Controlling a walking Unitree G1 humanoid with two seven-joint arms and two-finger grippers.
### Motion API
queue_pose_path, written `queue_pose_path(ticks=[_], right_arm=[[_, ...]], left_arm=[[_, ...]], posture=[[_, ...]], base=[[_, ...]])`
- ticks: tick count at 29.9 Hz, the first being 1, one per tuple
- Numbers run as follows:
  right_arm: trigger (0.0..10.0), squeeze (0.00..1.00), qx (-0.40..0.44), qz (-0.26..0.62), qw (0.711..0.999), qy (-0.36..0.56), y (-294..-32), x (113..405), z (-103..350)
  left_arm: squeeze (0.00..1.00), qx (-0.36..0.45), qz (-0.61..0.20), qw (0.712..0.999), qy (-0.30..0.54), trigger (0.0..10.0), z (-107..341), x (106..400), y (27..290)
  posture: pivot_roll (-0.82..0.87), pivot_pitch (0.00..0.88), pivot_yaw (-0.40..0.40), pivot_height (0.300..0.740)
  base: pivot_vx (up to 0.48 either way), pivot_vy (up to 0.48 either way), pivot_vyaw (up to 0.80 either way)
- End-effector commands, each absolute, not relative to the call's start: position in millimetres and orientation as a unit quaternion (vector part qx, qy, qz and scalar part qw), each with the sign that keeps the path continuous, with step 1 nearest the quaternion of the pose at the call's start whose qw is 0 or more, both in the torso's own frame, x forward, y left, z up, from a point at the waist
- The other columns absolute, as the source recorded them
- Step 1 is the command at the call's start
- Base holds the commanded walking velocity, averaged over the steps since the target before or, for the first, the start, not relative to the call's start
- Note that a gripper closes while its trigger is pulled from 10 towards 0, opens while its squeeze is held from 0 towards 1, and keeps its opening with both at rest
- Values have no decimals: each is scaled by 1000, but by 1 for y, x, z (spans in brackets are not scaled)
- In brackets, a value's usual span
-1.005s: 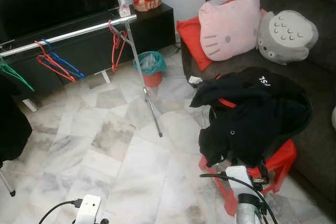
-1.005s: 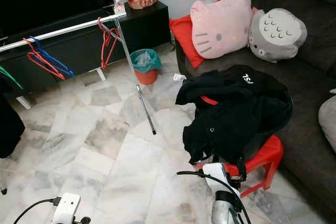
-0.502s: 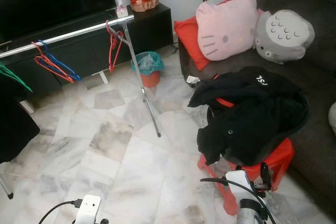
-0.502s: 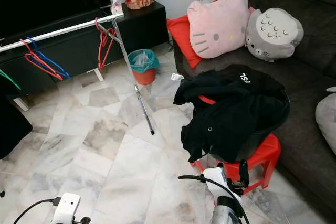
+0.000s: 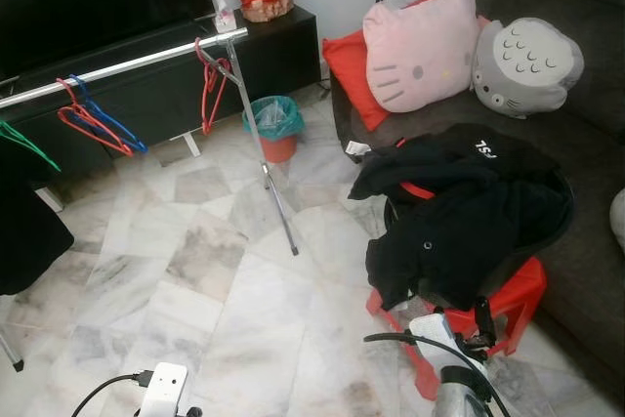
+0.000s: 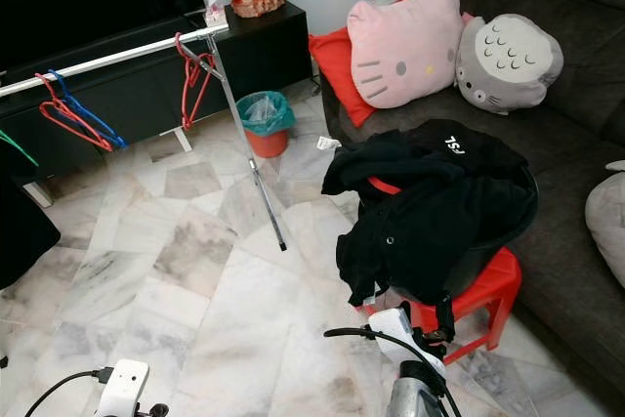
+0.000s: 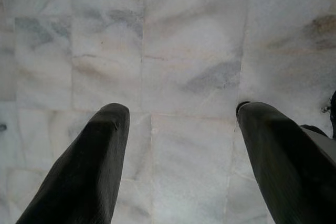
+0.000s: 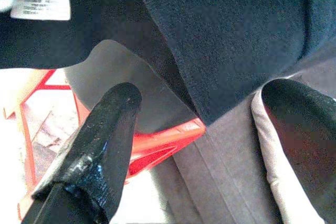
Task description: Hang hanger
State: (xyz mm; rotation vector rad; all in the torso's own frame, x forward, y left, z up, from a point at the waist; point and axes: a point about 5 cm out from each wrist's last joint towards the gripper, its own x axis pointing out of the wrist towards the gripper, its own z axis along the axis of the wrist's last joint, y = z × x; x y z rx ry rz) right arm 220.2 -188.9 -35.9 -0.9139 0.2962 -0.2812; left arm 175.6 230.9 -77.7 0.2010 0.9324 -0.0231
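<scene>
Reaching low beside the red stool, the right pincer is spread and empty under the hem of the black garment, while the left pincer, also spread, points at bare marble floor. A red hanger peeks from that soft, floppy heap; being light, stiff and thin, it is best taken by its hook or shoulder. Farther off, more hangers ride the rail, and a lined bin holds nothing I can make out.

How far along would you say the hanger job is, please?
Done: several hangers already hang on the rail.

In hand: nothing. The right tool is open by the black clothes on the red stool.

Left: grasp, carry, hang.
</scene>
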Motion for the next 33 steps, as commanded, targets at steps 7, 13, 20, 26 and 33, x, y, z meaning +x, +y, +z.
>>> queue_pose_path(ticks=[7, 13, 20, 26, 33], right_arm=[[10000, 0, -467, -128, 867, 121, -189, 231, -29], [10000, 0, -478, -140, 859, 116, -193, 233, -27], [10000, 0, -496, -148, 849, 111, -194, 232, -26], [10000, 0, -517, -170, 834, 88, -197, 234, -22], [10000, 0, -519, -177, 834, 68, -193, 231, -20]], left_arm=[[0, 102, -1, 885, 454, 10000, -77, 173, 240], [0, 101, -1, 886, 453, 10000, -77, 173, 240], [0, 100, -1, 886, 453, 10000, -77, 173, 240], [0, 100, 0, 886, 453, 10000, -76, 173, 241], [0, 98, 0, 887, 451, 10000, -76, 174, 241]], posture=[[-117, 0, 134, 740], [-115, 0, 135, 740], [-112, 0, 138, 740], [-112, 0, 139, 740], [-115, 0, 137, 740]], base=[[0, 0, 0], [0, 0, 0], [0, 0, 0], [0, 0, 0], [0, 0, 0]])
